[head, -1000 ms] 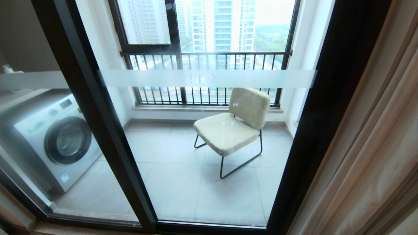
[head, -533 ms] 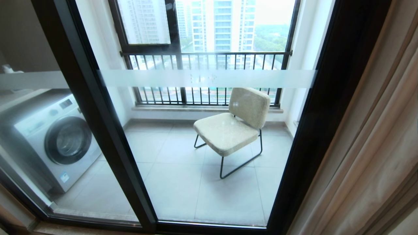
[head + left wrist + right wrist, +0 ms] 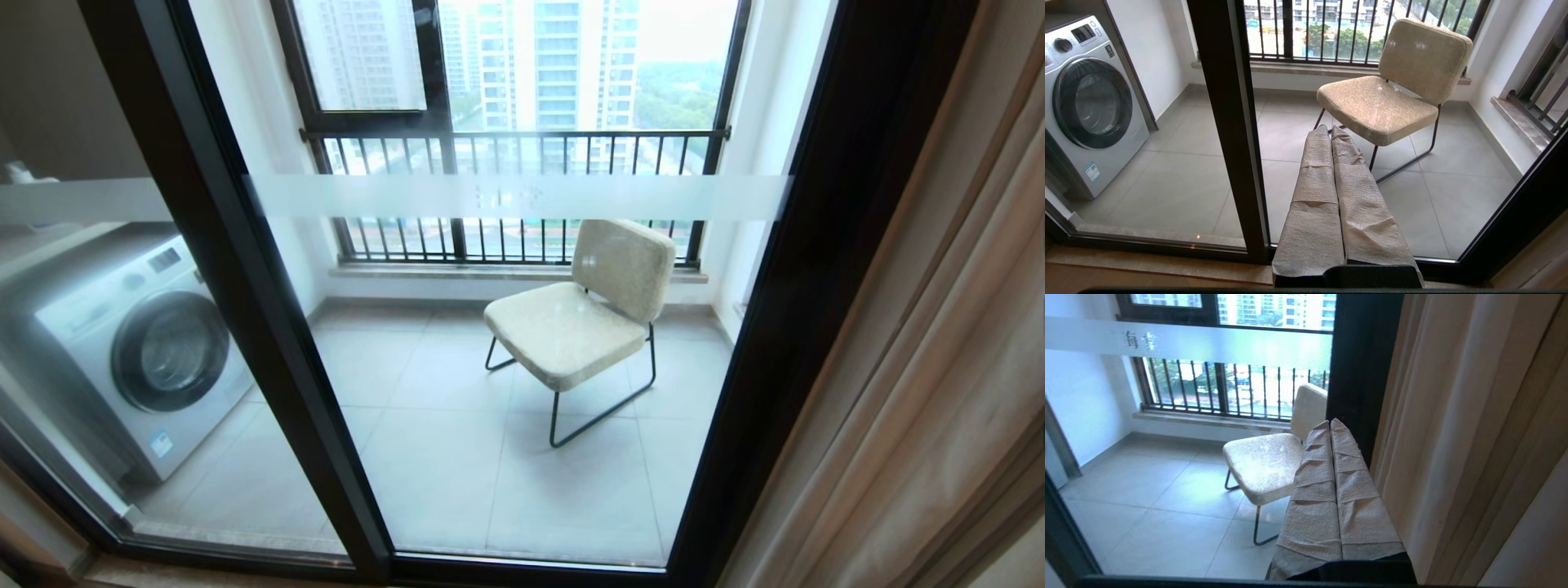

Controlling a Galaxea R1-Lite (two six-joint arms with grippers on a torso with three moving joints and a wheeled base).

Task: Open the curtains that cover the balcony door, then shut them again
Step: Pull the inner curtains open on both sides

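Curtains (image 3: 939, 343) bunched at three o'clock, door (image 3: 506, 327) bare; chair (image 3: 584, 318) on tiles (image 3: 441, 457) beyond. Both grippers (image 3: 1331, 134) (image 3: 1329, 426) pressed together, empty.

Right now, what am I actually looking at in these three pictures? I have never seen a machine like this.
A wheeled robot with two arms took them. The wide picture comes from a camera on its head, facing the balcony door, glass in thick black frames with a frosted band across it. Behind the glass stand a chair and a washing machine. The curtains hang bunched at the right, so the glass is uncovered.

The other two pictures come from cameras on its wrists. The padded, cloth-wrapped pair in the middle of each is a gripper: the left gripper, pointing at the door, and the right gripper, close beside the curtains. Both are shut and hold nothing.
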